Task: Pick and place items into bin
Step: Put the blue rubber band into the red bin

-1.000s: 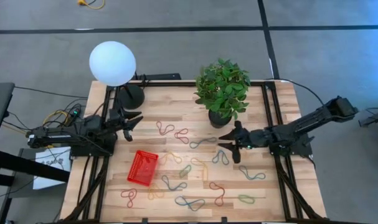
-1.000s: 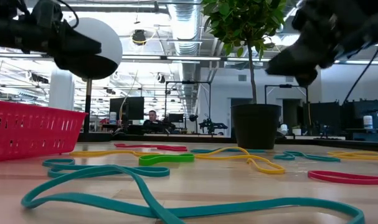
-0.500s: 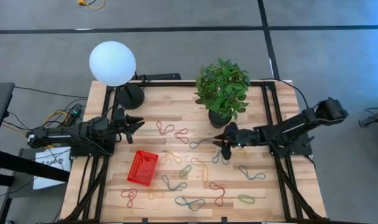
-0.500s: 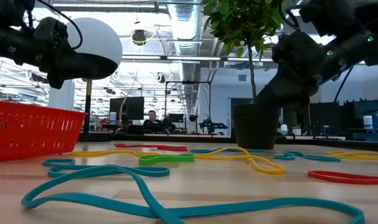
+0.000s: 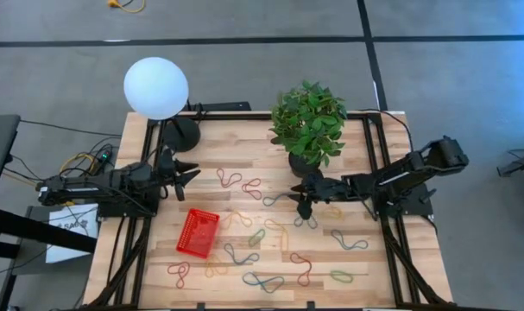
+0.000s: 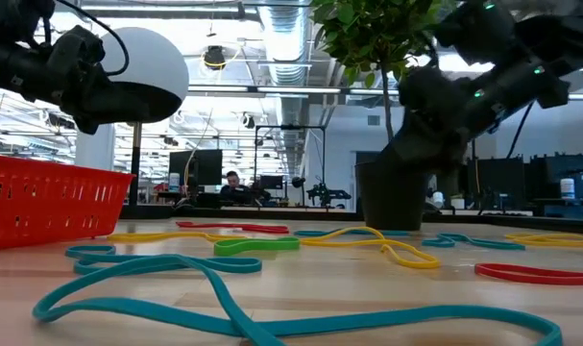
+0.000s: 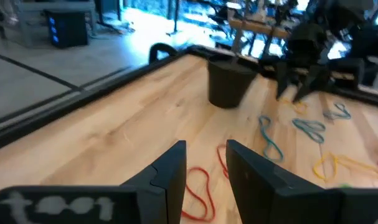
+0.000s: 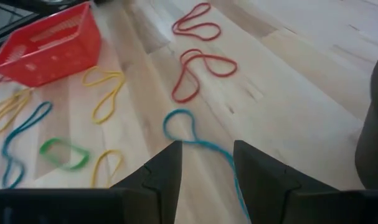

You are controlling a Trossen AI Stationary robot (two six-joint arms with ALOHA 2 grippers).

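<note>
While the right fingers (image 8: 204, 165) stand released, a teal loop (image 8: 192, 134) lies between them.

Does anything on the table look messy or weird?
Yes: colourful rubber bands lie scattered all over the wooden table instead of in the red basket. Nothing looks broken or spilled; the plant and lamp stand upright.

Plant pot (image 5: 306, 161) and lamp base (image 5: 181, 133) block far side; near table (image 5: 270, 255) holds flat loops and the red basket.
</note>
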